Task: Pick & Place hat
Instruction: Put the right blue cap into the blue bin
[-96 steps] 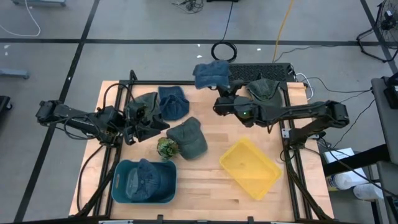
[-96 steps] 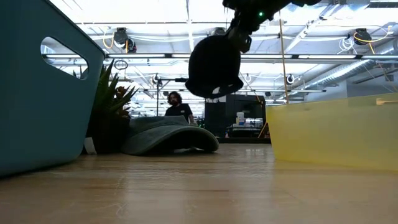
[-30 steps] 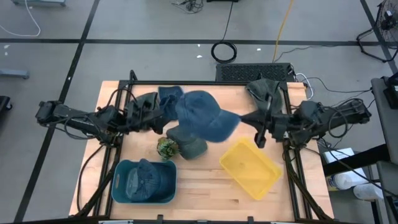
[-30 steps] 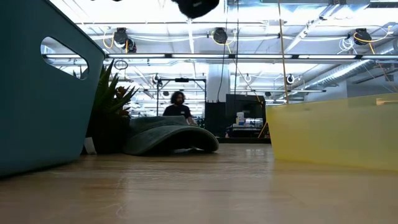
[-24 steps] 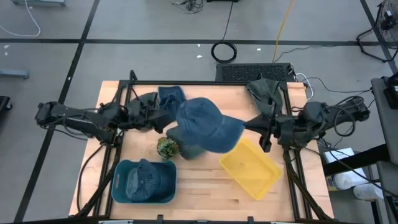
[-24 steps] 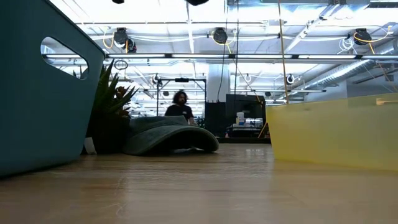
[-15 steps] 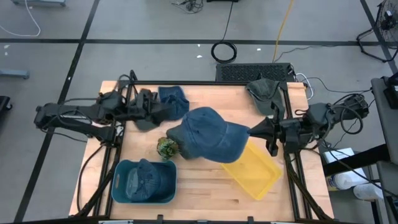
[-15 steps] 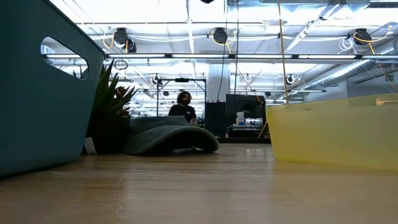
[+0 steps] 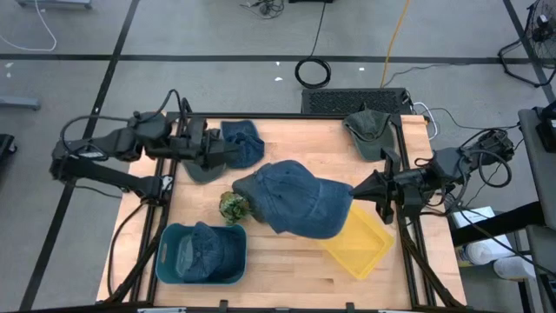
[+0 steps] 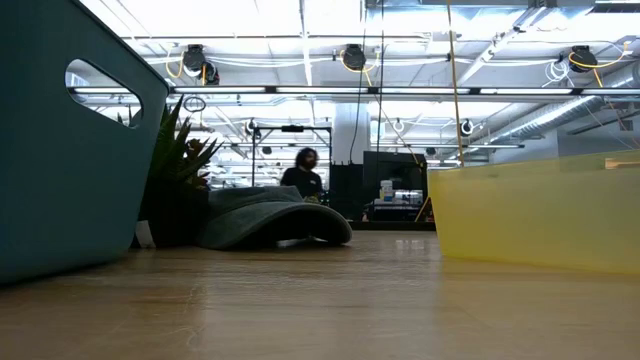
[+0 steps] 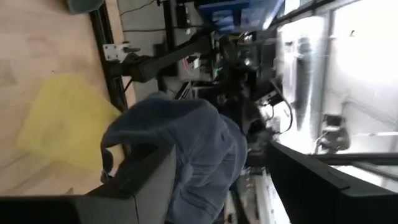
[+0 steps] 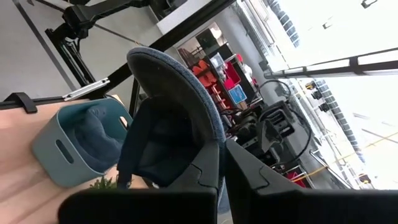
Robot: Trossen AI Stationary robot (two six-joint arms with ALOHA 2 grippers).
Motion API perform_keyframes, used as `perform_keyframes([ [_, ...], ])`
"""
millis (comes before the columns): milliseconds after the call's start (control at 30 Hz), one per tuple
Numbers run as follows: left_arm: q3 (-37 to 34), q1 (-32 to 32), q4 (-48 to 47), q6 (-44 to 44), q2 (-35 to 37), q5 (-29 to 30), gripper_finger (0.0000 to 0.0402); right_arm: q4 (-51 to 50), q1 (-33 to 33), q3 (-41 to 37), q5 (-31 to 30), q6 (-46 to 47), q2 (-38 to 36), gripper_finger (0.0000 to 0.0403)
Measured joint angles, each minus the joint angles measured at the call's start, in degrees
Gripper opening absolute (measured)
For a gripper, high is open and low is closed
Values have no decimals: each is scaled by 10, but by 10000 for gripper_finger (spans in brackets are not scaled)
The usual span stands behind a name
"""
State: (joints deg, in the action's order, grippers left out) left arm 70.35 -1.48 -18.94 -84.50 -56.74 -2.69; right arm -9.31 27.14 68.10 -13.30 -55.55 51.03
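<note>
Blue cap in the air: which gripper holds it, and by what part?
The right gripper, shut on the blue cap, pinches its brim edge. The left gripper holds nothing.

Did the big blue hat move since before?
Yes. The blue hat, held by the right gripper, went from the table's far edge toward the yellow bin.

You see a soft matt cloth hat (image 9: 300, 202), smooth translucent plastic yellow bin (image 9: 363, 241), matt plastic teal bin (image 9: 171, 262), pale smooth wood table (image 9: 282, 265).
</note>
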Motion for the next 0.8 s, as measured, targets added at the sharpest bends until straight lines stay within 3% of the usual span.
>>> perform_keyframes([
  [400, 168, 0, -138, 23, -139, -84, 257, 5, 0, 0, -3, -11, 0, 0],
  [600, 193, 1, -193, 31, -179, -127, 257, 5, 0, 0, -3, -16, 0, 0],
  [800, 196, 7, -205, 31, -190, -133, 257, 5, 0, 0, -24, -24, 0, 0],
])
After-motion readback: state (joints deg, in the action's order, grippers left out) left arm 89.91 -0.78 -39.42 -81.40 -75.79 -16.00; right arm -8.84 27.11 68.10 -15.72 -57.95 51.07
